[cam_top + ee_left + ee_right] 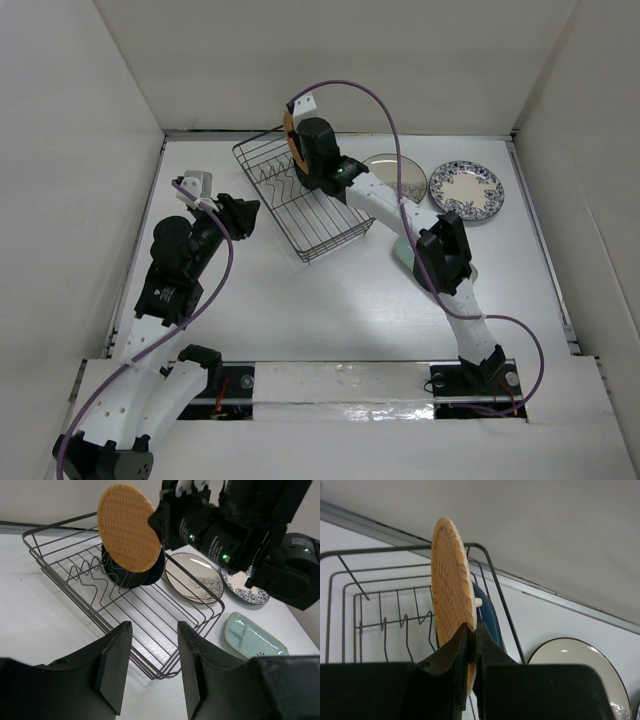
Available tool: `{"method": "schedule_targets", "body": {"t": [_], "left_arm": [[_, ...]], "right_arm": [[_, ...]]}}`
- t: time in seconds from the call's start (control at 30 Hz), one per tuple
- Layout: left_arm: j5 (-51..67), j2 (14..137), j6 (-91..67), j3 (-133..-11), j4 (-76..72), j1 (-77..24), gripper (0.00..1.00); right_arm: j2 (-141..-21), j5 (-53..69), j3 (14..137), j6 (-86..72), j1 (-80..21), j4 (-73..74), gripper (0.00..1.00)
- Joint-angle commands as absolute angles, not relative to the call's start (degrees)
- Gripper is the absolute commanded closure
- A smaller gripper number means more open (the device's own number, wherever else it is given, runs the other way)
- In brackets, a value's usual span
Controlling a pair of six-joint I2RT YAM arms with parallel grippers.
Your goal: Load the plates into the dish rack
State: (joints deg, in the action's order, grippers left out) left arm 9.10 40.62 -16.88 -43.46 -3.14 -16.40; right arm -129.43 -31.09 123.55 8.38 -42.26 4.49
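Orange-tan woven plate [129, 527]: was held upright on edge over the far end of the dish rack [312, 218], clamped at its right-hand rim by the right gripper [471, 637], just beside the dark blue plate [489, 616] stood inside. Beige plate [192, 576], floral-rimmed plate [466, 191] and pale green plate [255, 639]: were laid flat on the table to the right of the rack. Left gripper [152, 662]: was positioned near the rack's front, fingers parted, nothing grasped.

Woven plate [125, 527] (on edge) above dish rack [150, 615].

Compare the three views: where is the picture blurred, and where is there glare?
Top view: even light, with glare on the glossy front strip. Left wrist view: the near left fingers are soft, the orange plate sharp. Right wrist view: the right fingers are blurred and dark.
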Motion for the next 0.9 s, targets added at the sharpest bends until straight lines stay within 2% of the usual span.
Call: {"method": "schedule_targets", "body": {"t": [0.0, 0.3, 0.33, 0.4, 0.43, 0.47, 0.53, 0.63, 0.67, 0.73, 0.8, 0.83, 0.87], "left_arm": [[9.1, 40.4, -16.2, -43.8, -5.1, -16.6, 0.61], [9.3, 40.4, -16.3, -43.7, -5.4, -16.6, 0.61], [9.4, 40.4, -16.3, -43.6, -5.4, -16.6, 0.61], [9.4, 40.3, -16.3, -43.5, -5.4, -16.6, 0.61], [9.4, 40.3, -16.3, -43.6, -5.4, -16.6, 0.61], [9.5, 40.2, -16.3, -43.5, -5.5, -16.6, 0.61], [9.5, 40.0, -16.4, -43.5, -5.5, -16.6, 0.61], [9.4, 39.6, -16.3, -43.4, -5.6, -16.6, 0.61], [9.3, 39.6, -16.4, -43.4, -5.6, -16.6, 0.61], [9.4, 39.1, -16.3, -43.3, -5.7, -16.6, 0.61], [9.5, 38.9, -16.5, -43.3, -5.8, -16.6, 0.62], [9.8, 38.8, -16.6, -43.2, -5.9, -16.6, 0.63], [9.9, 38.7, -16.6, -43.2, -6.0, -16.6, 0.63]], "right_arm": [[-130.0, -34.5, 125.2, 9.2, -43.5, 0.6, 1.00], [-129.2, -37.4, 116.3, 4.4, -45.8, -3.5, 1.00], [-128.8, -36.9, 115.6, 2.4, -45.8, -3.4, 0.97], [-127.6, -36.2, 114.6, 0.4, -45.8, -2.3, 0.77], [-126.8, -35.7, 114.4, -2.2, -45.8, -0.8, 0.55], [-125.9, -34.0, 114.0, -2.9, -45.8, -0.4, 0.47], [-121.1, -32.0, 110.9, -4.7, -45.3, -0.3, 0.36], [-111.5, -27.4, 102.6, -8.7, -43.2, -1.7, 0.34], [-108.6, -24.6, 99.3, -9.9, -41.4, -2.7, 0.34], [-102.9, -22.4, 88.5, -13.9, -39.3, -5.8, 0.49], [-94.9, -19.7, 81.1, -17.4, -34.8, -7.5, 0.79], [-91.0, -18.9, 73.7, -20.2, -33.2, -9.3, 1.00], [-91.0, -18.9, 70.4, -21.6, -31.4, -9.8, 1.00]]}}
